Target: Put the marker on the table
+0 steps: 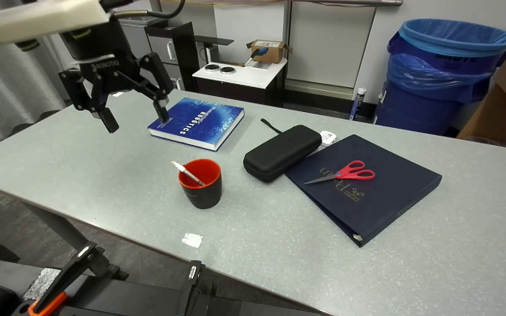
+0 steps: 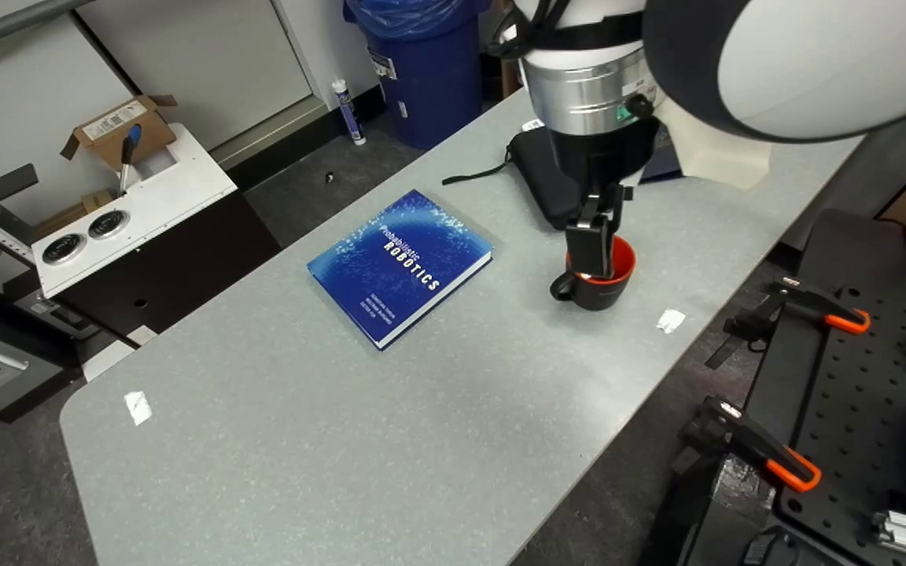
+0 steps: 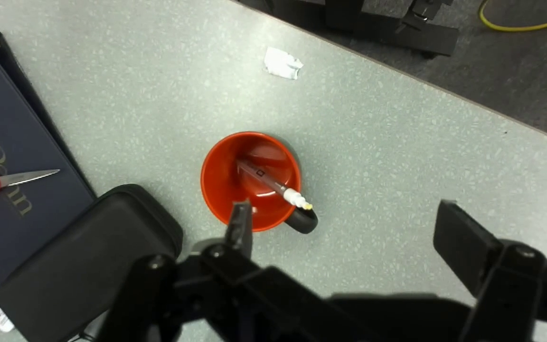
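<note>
The marker [image 1: 188, 173] leans, in an exterior view, inside the small cup [image 1: 204, 198], which is dark outside and red within; the white end pokes out over the rim. The cup stands upright on the worktop [image 1: 81, 171], with a white scrap [image 1: 192, 240] between it and the edge. A blue book [image 1: 198, 120] lies beyond the cup; a black case [image 1: 281, 151] is just beside a dark blue binder [image 1: 384, 188], on which red-handled scissors [image 1: 354, 174] lie. The jaws hang above the worktop, spread wide, with nothing between them.

In an exterior view the cup's handle [image 2: 562, 288] shows. The jaws are seen nearly edge-on in front of the cup, hiding part of its mouth; a pale bit at their tips may be the marker, though it is too small to be sure. Past the worktop's edge, two orange-handled clamps [image 2: 764, 448] sit at the border of a perforated black plate [image 2: 854, 393].

In the wrist view the marker lies slantwise in the cup, its brownish barrel down inside and its white end, tipped yellow, jutting past the rim by the handle. The jaws stand well apart, holding nothing; one overlaps the cup's lower rim in this view, its fellow is over the worktop.
</note>
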